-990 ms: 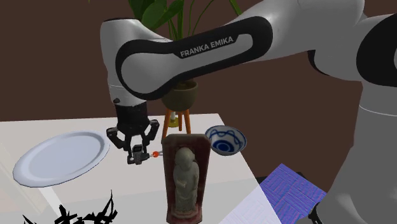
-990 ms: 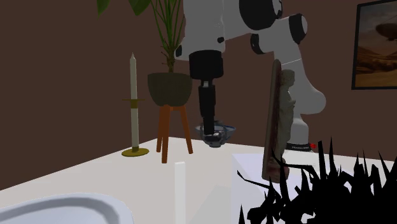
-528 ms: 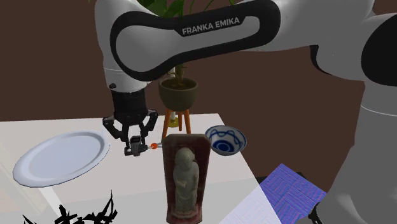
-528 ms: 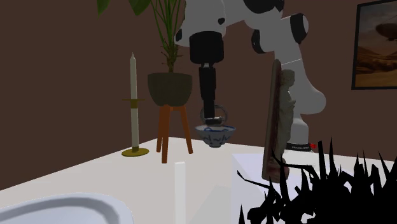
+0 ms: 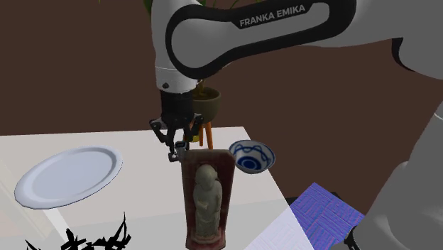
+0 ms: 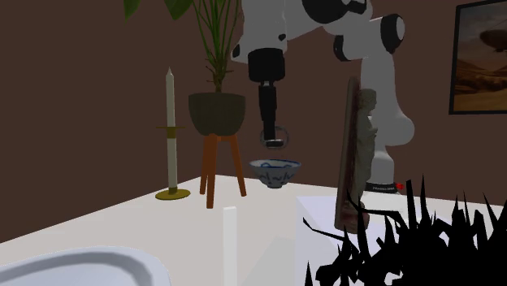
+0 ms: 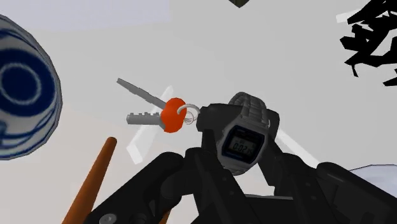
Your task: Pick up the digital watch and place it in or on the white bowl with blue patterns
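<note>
The all-black pincer (image 5: 177, 151) is closed on the grey digital watch with a ribbed band (image 7: 243, 141), clasping its case between both fingers, clear of the white counter (image 5: 142, 206). The white bowl with blue patterns (image 5: 252, 156) stands to the shoulder view's right of the pincer; in the wrist view it lies off to one side, not beneath the watch. Releasing here would likely drop the watch onto the counter; the orange-headed keys (image 7: 167, 113) hang at the pincer beside the watch. A low traverse could strike the pale figurine in its red-brown niche (image 5: 205, 195). The white arm (image 5: 273, 15) is lettered "FRANKA EMIKA"; the watch's display digits cannot be read reliably.
</note>
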